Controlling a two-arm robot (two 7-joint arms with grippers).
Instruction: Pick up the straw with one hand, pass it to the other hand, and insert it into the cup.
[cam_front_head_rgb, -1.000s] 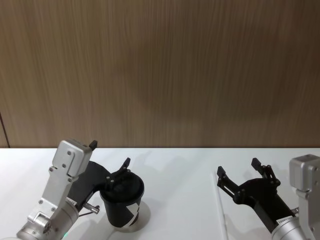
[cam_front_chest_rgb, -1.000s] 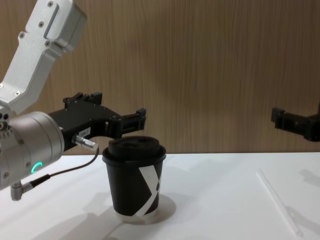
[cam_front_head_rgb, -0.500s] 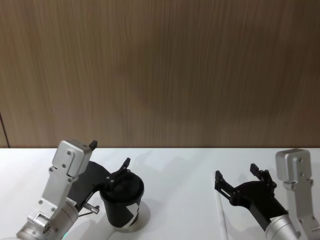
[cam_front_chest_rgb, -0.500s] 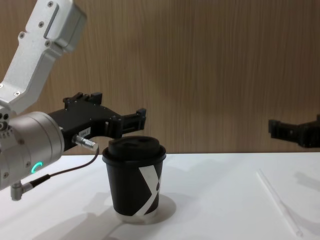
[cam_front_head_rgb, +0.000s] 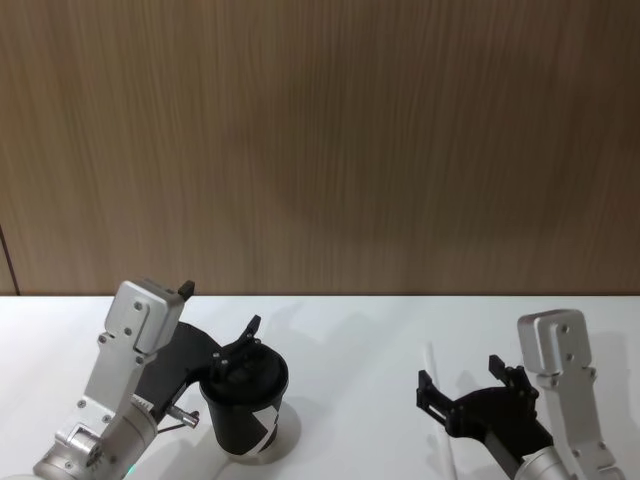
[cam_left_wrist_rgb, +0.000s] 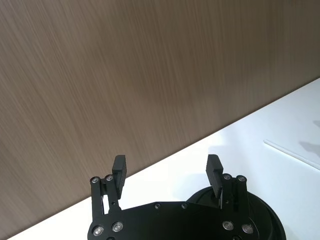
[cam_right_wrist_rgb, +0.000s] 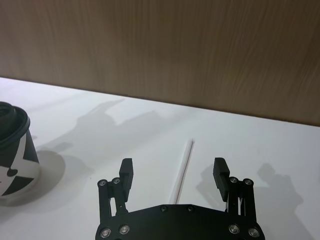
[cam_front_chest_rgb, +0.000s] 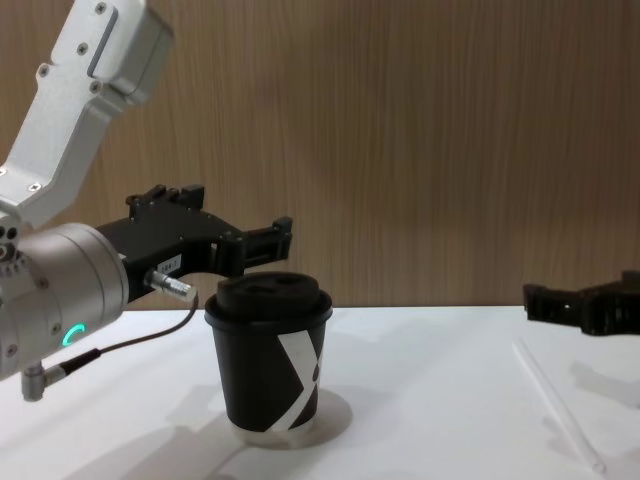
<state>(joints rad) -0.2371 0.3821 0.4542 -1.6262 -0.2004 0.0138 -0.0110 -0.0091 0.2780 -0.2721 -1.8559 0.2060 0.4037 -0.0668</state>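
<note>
Wood-panel wall ran across the whole back, plain, nothing mounted on it. White table below it was matte and bare apart from the task items, with soft shadows under both arms.

Left gripper, the one with the silver wrist, green ring and grey cable, hung just above and behind the cup's lid. Fingers spread wide, nothing in them. Looked parked, waiting for the handover.

Right gripper was low over the table on the right side, fingers also spread wide and empty. From its wrist view the straw ran between the two fingers. No contact that I could see.

Cup stood upright left of centre, lid on, well apart from the straw.

Straw lay flat on the table at the right, not lifted.

Progress: very early. Nothing done yet, as I read it; the right gripper was only lined up for the pick. Left to do: grasp, lift, pass to the left gripper, insert through the lid.
</note>
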